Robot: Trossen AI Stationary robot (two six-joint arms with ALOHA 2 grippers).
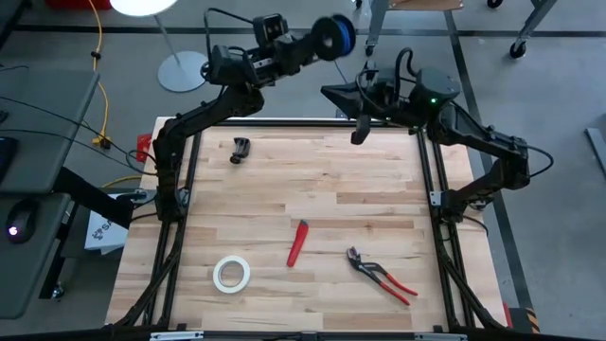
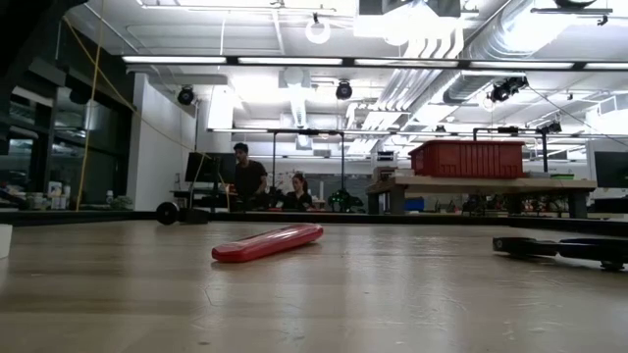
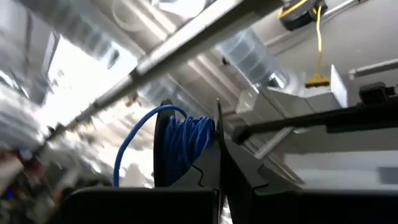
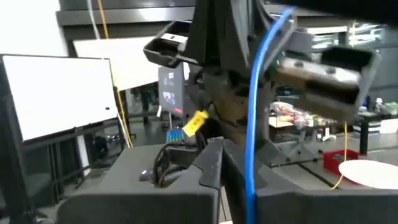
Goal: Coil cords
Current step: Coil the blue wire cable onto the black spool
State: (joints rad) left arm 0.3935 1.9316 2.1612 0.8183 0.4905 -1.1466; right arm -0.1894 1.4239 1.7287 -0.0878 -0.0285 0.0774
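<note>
The left gripper [image 1: 320, 44] is clamped on the black spool [image 1: 333, 36] wound with blue wire [image 3: 186, 140], raised beyond the table's far edge. Just beside it, the right gripper [image 1: 361, 129] is pinched shut on what seems a strand of that wire, running up between its fingers [image 4: 211, 165].

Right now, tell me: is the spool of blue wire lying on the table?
No, the spool is held up beyond the table's far edge by the left tool.
</note>
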